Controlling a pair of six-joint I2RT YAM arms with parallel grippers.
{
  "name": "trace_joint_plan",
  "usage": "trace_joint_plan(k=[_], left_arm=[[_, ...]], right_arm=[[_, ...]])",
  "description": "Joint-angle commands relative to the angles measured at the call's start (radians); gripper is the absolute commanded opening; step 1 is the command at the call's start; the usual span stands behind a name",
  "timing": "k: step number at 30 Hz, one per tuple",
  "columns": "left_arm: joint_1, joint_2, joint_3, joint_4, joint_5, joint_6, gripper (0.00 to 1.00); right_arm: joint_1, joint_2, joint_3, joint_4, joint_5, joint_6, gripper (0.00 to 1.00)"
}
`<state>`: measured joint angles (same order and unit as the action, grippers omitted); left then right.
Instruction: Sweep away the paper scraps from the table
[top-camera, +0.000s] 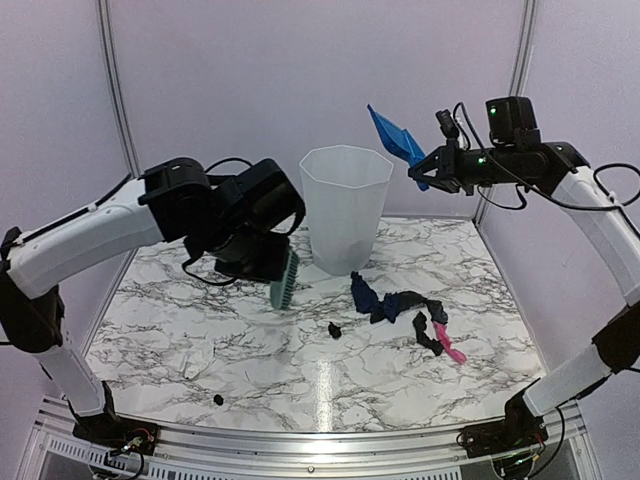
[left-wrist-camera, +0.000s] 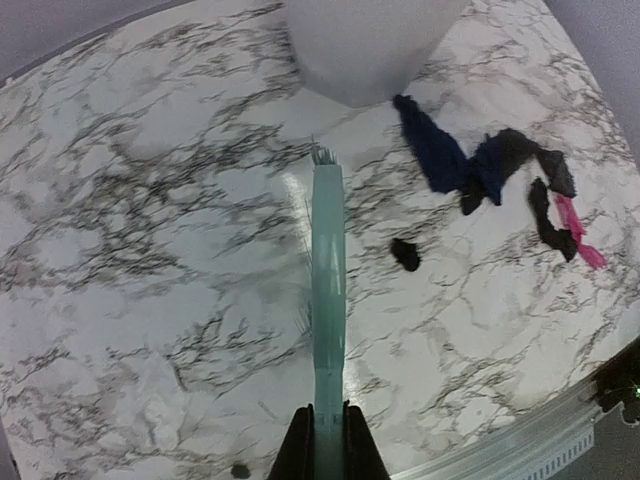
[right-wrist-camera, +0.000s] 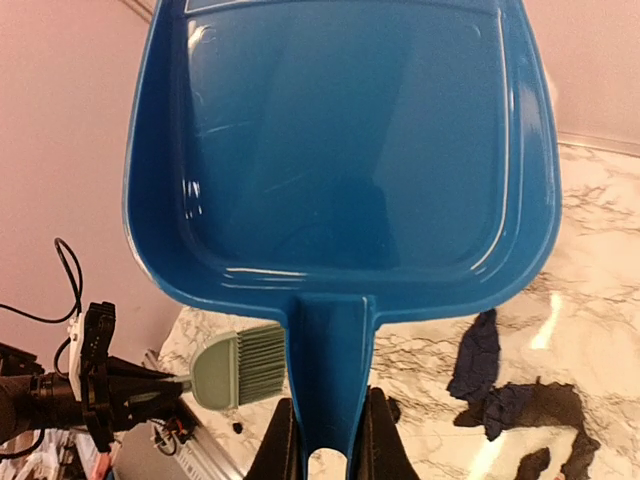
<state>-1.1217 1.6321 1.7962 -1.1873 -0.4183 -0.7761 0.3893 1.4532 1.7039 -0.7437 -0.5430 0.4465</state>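
Paper scraps (top-camera: 400, 305) in navy, black and pink lie in a loose cluster on the table (top-camera: 200, 340), right of centre; they also show in the left wrist view as paper scraps (left-wrist-camera: 470, 165) and in the right wrist view as paper scraps (right-wrist-camera: 500, 390). A small black scrap (top-camera: 334, 329) lies apart, and a tiny one (top-camera: 218, 399) sits near the front edge. My left gripper (left-wrist-camera: 327, 425) is shut on the pale green hand brush (left-wrist-camera: 327, 290), held above the table left of the scraps. My right gripper (right-wrist-camera: 328, 430) is shut on the blue dustpan (right-wrist-camera: 340, 150) handle, raised high at the back right.
A tall translucent white bin (top-camera: 345, 208) stands at the back centre of the table, just behind the scraps and right of the brush (top-camera: 284, 278). The dustpan (top-camera: 397, 138) hangs in the air to the right of the bin's rim. The metal front edge (top-camera: 320, 445) runs along the near side.
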Motion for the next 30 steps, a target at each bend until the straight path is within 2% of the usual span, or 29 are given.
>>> trace_joint_plan(k=[1, 6, 8, 12, 16, 19, 25, 30], left_arm=[[-0.012, 0.139, 0.153, 0.227, 0.198, 0.112, 0.0], [-0.009, 0.305, 0.262, 0.43, 0.382, 0.124, 0.0], [-0.005, 0.387, 0.28, 0.524, 0.469, 0.1, 0.0], [0.007, 0.513, 0.294, 0.783, 0.626, 0.007, 0.0], [0.032, 0.637, 0.316, 0.986, 0.684, -0.133, 0.0], [0.054, 0.729, 0.323, 1.153, 0.741, -0.259, 0.0], [0.09, 0.867, 0.363, 1.214, 0.717, -0.425, 0.0], [0.118, 0.82, 0.245, 1.161, 0.688, -0.442, 0.0]], right_arm=[[0.006, -0.113, -0.014, -0.14, 0.269, -0.09, 0.0], [0.004, -0.23, -0.059, -0.255, 0.616, -0.05, 0.0], [0.0, -0.278, -0.099, -0.279, 0.696, -0.021, 0.0], [-0.005, -0.343, -0.151, -0.304, 0.735, 0.03, 0.0], [-0.004, -0.401, -0.173, -0.346, 0.818, 0.088, 0.0], [-0.006, -0.443, -0.201, -0.351, 0.824, 0.109, 0.0], [-0.006, -0.442, -0.244, -0.361, 0.756, 0.112, 0.0], [-0.005, -0.439, -0.255, -0.354, 0.745, 0.112, 0.0]])
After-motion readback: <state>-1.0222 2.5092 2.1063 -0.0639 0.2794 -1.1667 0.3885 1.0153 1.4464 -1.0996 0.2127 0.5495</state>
